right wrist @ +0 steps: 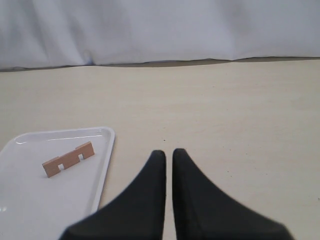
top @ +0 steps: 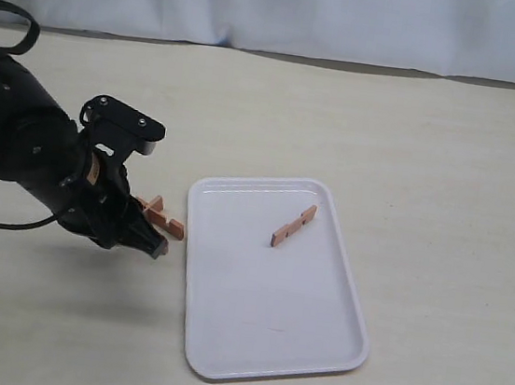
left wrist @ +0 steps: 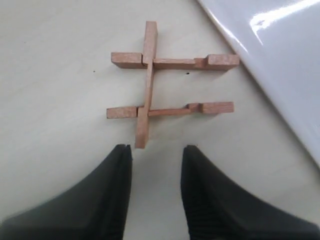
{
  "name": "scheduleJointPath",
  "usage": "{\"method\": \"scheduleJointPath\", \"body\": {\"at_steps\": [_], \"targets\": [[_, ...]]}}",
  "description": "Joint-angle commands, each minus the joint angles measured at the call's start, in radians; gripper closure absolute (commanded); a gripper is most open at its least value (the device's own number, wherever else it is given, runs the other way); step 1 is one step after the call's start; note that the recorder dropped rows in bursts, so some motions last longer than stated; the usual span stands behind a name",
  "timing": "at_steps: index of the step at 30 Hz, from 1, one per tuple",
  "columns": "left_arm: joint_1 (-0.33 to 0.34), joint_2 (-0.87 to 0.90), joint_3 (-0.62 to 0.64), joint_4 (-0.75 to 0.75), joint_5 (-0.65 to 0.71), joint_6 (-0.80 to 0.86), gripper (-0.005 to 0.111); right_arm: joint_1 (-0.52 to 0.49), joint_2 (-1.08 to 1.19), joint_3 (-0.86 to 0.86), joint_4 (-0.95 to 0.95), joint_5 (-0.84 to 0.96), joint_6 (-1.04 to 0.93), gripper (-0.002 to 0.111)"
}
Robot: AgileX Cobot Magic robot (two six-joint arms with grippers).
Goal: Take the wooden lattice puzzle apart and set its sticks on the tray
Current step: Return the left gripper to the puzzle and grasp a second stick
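What is left of the wooden lattice puzzle (top: 162,218) lies on the table just left of the tray (top: 261,315). In the left wrist view it shows as three sticks (left wrist: 149,75): one long stick crossing two parallel ones. My left gripper (top: 159,244) hovers right beside it, open (left wrist: 156,147), with nothing between its fingers; the crossing stick's end is just ahead of the gap. One loose notched stick (top: 293,226) lies on the tray, also seen from the right wrist (right wrist: 68,159). My right gripper (right wrist: 168,152) is shut and empty over bare table, away from the tray (right wrist: 30,200).
The tray's glossy rim (left wrist: 280,60) runs close beside the puzzle. A pale cloth backdrop (top: 280,7) closes the far side of the table. The left arm's black body (top: 28,146) and cable fill the left of the exterior view.
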Motion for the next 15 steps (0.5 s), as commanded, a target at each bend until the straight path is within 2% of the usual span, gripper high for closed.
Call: {"method": "scheduleJointPath", "body": {"at_steps": [1, 7, 15], "targets": [[0.001, 0.028, 0.006, 0.003, -0.02, -0.014, 0.074, 0.004, -0.004, 0.003, 0.0, -0.005, -0.001, 0.104], [0.039, 0.038, 0.006, 0.013, -0.038, -0.048, 0.074, 0.004, -0.004, 0.003, 0.0, -0.005, -0.001, 0.104], [0.039, 0.094, 0.006, 0.013, -0.072, -0.05, 0.074, 0.004, -0.004, 0.003, 0.0, -0.005, -0.001, 0.104]]}}
